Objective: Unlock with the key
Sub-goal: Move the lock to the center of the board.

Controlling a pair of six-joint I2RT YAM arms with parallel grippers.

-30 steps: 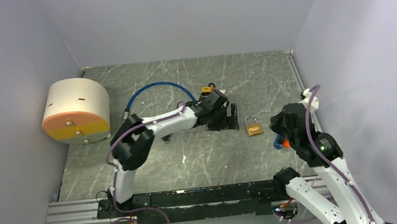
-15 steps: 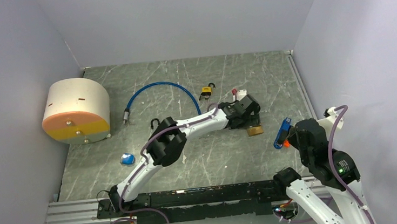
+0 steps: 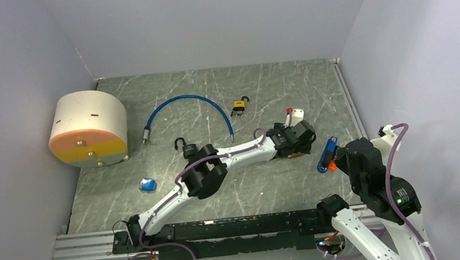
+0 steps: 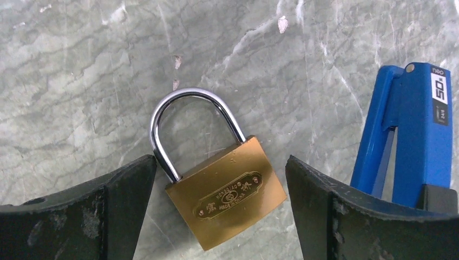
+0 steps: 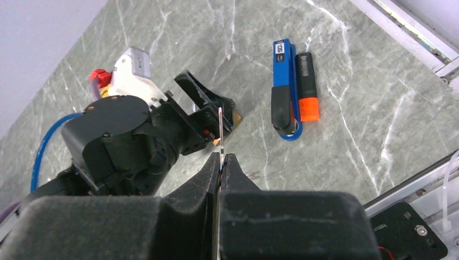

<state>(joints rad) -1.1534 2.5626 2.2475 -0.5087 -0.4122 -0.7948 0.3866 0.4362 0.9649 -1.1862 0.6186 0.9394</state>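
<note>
A brass padlock [image 4: 227, 195] with a steel shackle lies flat on the grey marble table, shackle pointing away. My left gripper [image 4: 221, 165] is open and straddles it, one finger on each side, not touching. In the top view the left gripper [image 3: 294, 142] covers most of the padlock [image 3: 294, 154]. My right gripper [image 5: 221, 157] is shut on a thin metal key [image 5: 220, 127], seen edge-on, blade pointing at the left gripper and the padlock's brass corner [image 5: 237, 117]. In the top view the right gripper [image 3: 345, 156] hovers to the right of the lock.
A blue clip-like tool [image 3: 325, 153] and an orange-tipped marker [image 5: 307, 86] lie just right of the padlock. A small yellow-black padlock [image 3: 239, 107], a blue cable [image 3: 188, 108], a black padlock [image 3: 183, 146], a blue item [image 3: 148, 185] and a round white-yellow drum [image 3: 88, 128] sit to the left.
My left arm has swung right from the table's middle and now sits open over the brass padlock. My right arm has drawn back to the right, key still held.
</note>
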